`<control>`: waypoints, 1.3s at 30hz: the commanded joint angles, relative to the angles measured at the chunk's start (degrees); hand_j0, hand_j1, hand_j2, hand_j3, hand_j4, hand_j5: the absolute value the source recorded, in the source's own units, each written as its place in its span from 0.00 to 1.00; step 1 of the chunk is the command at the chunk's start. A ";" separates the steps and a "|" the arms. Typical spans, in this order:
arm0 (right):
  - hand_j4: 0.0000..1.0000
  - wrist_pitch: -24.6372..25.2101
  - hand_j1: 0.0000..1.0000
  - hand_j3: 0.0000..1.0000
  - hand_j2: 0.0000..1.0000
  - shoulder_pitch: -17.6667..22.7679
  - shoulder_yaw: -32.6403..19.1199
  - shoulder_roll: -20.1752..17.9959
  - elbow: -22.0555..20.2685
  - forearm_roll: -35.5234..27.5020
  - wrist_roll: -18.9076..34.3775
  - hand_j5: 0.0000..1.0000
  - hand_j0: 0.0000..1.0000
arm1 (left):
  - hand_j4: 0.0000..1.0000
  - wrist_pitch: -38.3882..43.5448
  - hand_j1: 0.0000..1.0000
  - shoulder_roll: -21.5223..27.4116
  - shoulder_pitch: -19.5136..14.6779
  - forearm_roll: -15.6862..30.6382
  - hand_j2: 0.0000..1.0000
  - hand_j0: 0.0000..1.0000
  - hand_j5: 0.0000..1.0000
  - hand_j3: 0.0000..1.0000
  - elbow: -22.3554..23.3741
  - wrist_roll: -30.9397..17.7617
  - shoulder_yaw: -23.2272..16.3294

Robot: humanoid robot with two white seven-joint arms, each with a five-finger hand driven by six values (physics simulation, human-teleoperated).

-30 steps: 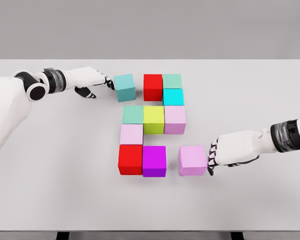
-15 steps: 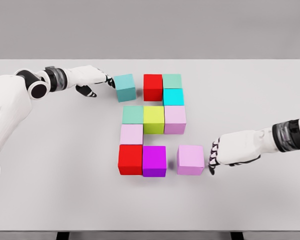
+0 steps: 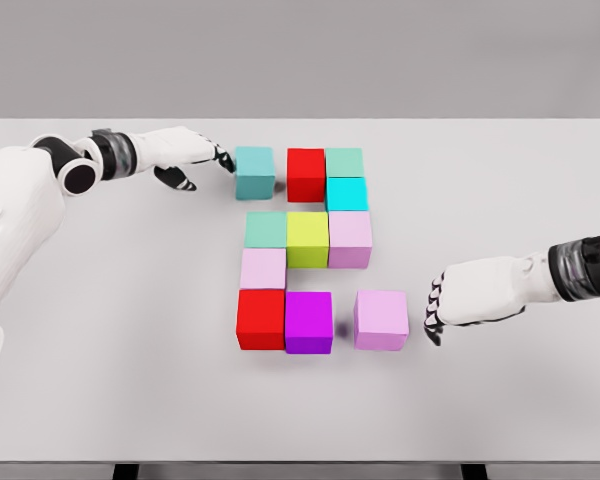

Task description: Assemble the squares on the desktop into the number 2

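Hidden or cut off: both arms left the picture at its side edges, so only forearms, hands and the left elbow and part of that upper arm showed; the near edge of the counter (image 3: 100, 400) ran close to the bottom border, with two dark stubs below it too cropped to identify. Whether the left hand's fingertips actually met the teal cube could not be made out.

Cubes, all resting flat on the pale grey counter:
- Far row: teal cube (image 3: 254, 171), set slightly apart to the left of the red cube (image 3: 306, 173); sea-green cube (image 3: 345, 162) touching the red one's right side.
- Cyan cube (image 3: 347, 193), just nearer than the sea-green one.
- Middle row, touching: green cube (image 3: 266, 229), yellow-green cube (image 3: 307, 238), pink cube (image 3: 350, 238).
- Pale pink cube (image 3: 263, 268), below the green one.
- Near row: second red cube (image 3: 261, 318) touching the purple cube (image 3: 308, 321); lilac cube (image 3: 382, 319) stood apart to the right with a visible gap.

Left hand (image 3: 185, 152): fingers extended, holding nothing, tips at the teal cube's left face.

Right hand (image 3: 460, 298): fingers loosely curved, holding nothing, just right of the lilac cube, not touching.
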 commanded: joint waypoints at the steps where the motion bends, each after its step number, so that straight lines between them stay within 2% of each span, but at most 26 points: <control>1: 0.45 0.11 0.45 0.45 0.45 0.00 -0.07 0.04 0.09 -0.20 -0.01 0.45 0.45 | 0.75 0.11 0.75 -0.24 0.00 0.31 0.75 0.75 0.75 0.75 0.04 0.03 0.25; 6: 0.45 0.11 0.45 0.45 0.45 0.00 -0.07 0.92 0.44 0.33 -0.01 0.45 0.45 | 0.75 0.11 0.75 -0.24 0.00 0.31 0.75 0.75 0.75 0.75 0.04 0.03 0.25; 19: 0.46 0.11 0.46 0.46 0.46 -0.18 -0.07 2.33 0.27 10.87 -0.01 0.46 0.46 | 0.75 0.11 0.75 -0.06 0.00 0.31 0.75 0.75 0.75 0.75 0.13 0.03 0.25; 27: 0.46 0.11 0.46 0.46 0.46 -0.26 0.45 4.43 0.27 13.16 -0.01 0.46 0.46 | 0.78 0.11 0.78 0.47 0.09 0.31 0.78 0.78 0.78 0.78 0.30 0.03 1.04; 39: 0.46 0.11 0.46 0.46 0.46 -0.44 0.54 4.35 -0.09 14.30 -0.01 0.46 0.46 | 0.78 0.11 0.78 1.35 1.05 1.10 0.78 0.78 0.78 0.78 -0.75 0.11 1.13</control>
